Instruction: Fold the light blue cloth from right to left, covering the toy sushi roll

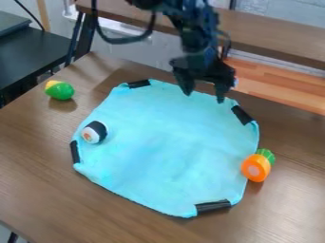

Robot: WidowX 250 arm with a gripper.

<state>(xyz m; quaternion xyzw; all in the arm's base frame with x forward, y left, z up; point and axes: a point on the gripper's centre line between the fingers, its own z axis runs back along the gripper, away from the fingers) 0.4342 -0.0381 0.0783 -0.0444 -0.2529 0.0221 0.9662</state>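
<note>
The black gripper (203,94) hangs over the far edge of a light blue cloth (165,147), its two fingers spread apart with nothing between them. Black strips hold down the cloth's corners. On the cloth's left part lies a toy sushi roll (94,132), black and white with an orange centre. An orange toy carrot piece (256,167) with a green top sits at the cloth's right edge. Off the cloth, at the upper left, is a green and yellow toy (60,90). The gripper is apart from all three toys.
The brown wooden table (38,161) surrounds the cloth. Behind it runs a raised wooden shelf (273,29) with a lighter wood surface (279,85) below. A dark table (32,54) stands at the upper left, and a black cable loops beside the arm.
</note>
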